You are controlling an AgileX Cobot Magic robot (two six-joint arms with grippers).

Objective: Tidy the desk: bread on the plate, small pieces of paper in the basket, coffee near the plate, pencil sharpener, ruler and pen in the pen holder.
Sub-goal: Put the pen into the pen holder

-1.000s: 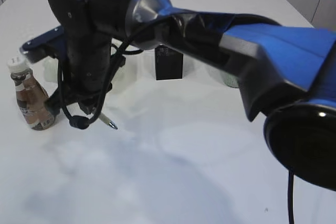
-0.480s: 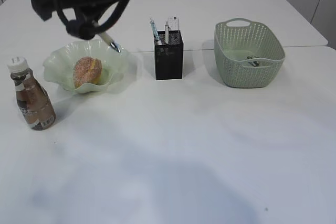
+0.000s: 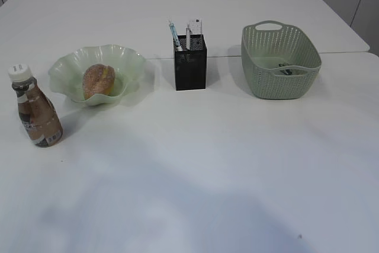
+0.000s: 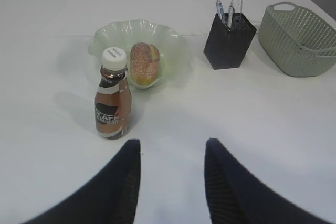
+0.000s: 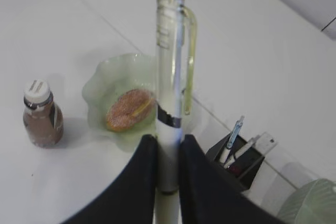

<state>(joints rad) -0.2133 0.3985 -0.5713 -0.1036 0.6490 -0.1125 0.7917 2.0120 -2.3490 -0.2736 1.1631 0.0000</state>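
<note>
1. Desk [image 3: 195, 170]: large white matte top, seam running across behind the holder. Both arms have cleared out of the exterior view since a second ago, when the right arm filled the frame; every item now reads unobstructed

2. Basket [image 3: 280, 62]: sage-green plastic, perforated woven-look walls, handle cut-out at the back; small dark scraps lie inside

3. Plate [image 3: 127, 62]: pale green translucent glass, ruffled rim. Bread [image 3: 96, 80], round, golden, sugar-dusted, sits in it

4. Pen holder [image 3: 190, 69]: black square mesh box, upright, between plate and basket; a pen and the clear ruler [image 3: 196, 26] stand in it

5. Coffee [image 3: 37, 114]: clear bottle, brown liquid, white cap, near the plate's left side

6. Left gripper [image 4: 172, 174]: jaws spread, nothing between them, above the desk near the coffee

7. Right gripper [image 5: 167, 169]: fingers pinching a clear pen [image 5: 169, 87] with a pale clip, lifted high over the plate. Judged: only this pen remains to go in the holder
</note>
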